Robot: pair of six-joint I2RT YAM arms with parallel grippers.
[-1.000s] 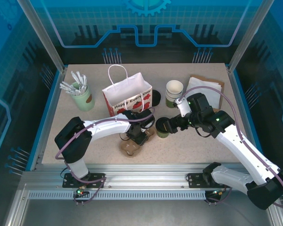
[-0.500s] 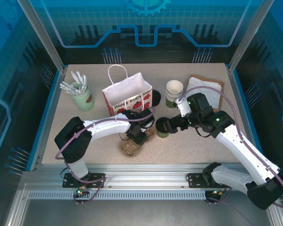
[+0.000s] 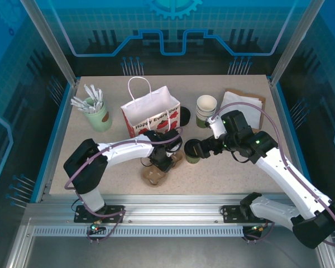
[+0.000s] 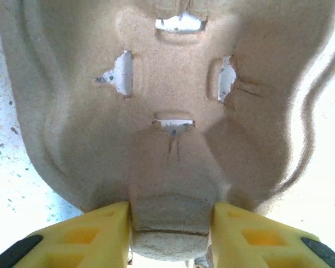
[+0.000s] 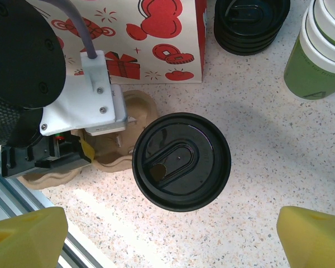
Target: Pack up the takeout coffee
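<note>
The takeout coffee, a green cup under a round black lid, stands upright on the table right of centre. My right gripper hovers over it, open wide, with the yellow fingertips apart on either side and not touching it. Just left of the cup lies a brown pulp cup carrier. My left gripper is down on it. In the left wrist view both yellow fingers press against the sides of the carrier's central ridge, with my left gripper shut on it.
A white paper bag with red prints stands open behind the carrier. A stack of black lids and a stack of lidless green cups sit behind the coffee. A pale green cup of white sticks stands far left, white napkins far right.
</note>
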